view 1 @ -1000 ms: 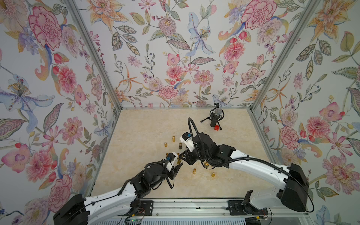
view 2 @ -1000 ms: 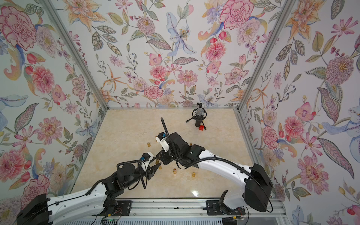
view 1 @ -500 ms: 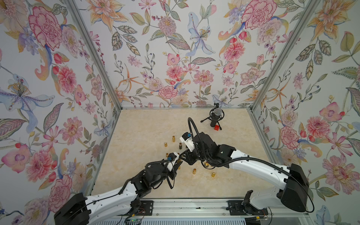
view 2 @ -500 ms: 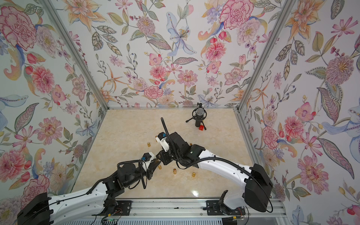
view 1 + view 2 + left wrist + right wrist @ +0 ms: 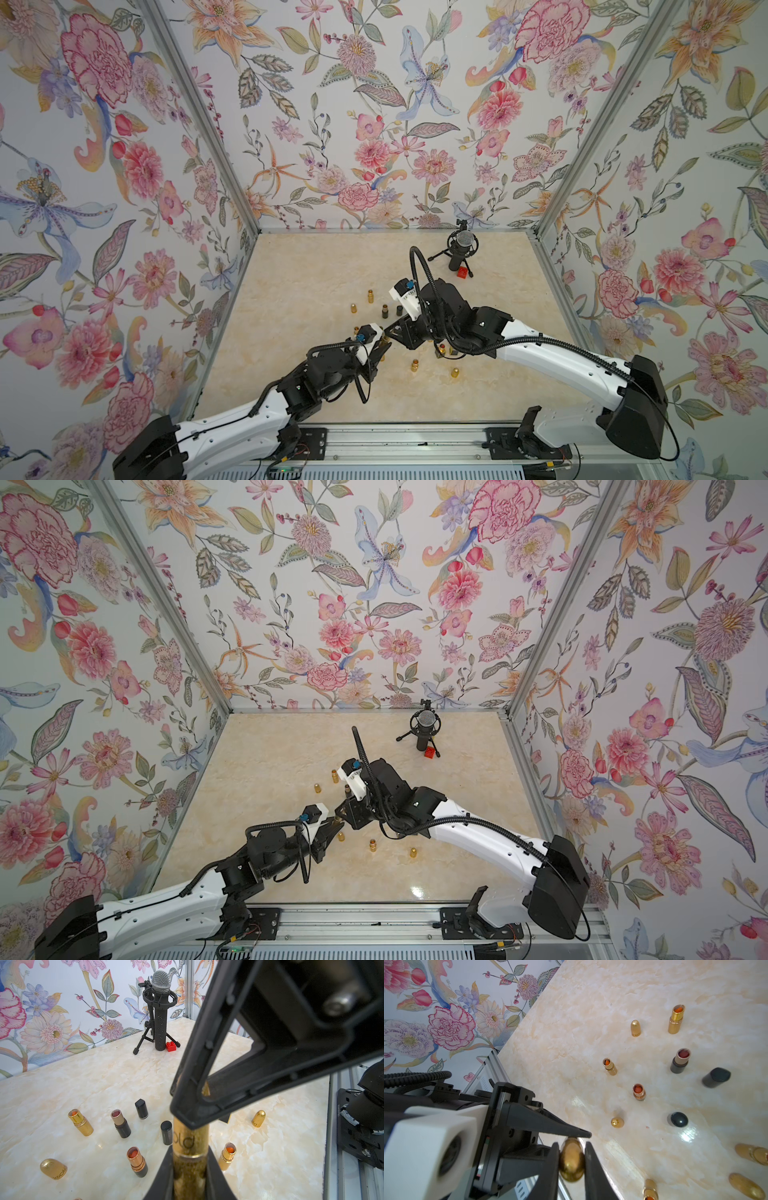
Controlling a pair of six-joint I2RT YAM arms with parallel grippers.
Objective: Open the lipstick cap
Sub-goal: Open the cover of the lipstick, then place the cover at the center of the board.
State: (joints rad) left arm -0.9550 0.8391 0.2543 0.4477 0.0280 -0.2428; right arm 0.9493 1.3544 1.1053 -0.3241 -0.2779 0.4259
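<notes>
Cream marble tabletop (image 5: 311,270), floral walls (image 5: 374,124); lipstick (image 5: 190,1142) held above.

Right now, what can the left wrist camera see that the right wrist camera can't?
Only the left wrist camera: the black microphone on its tripod and the small red toy brick. Only the right wrist camera: the left arm's white camera block. Both: the glittery gold lipstick, its tube gripped by the left pincer and its cap by the right pincer, and opened lipsticks standing on the cream marble table.
</notes>
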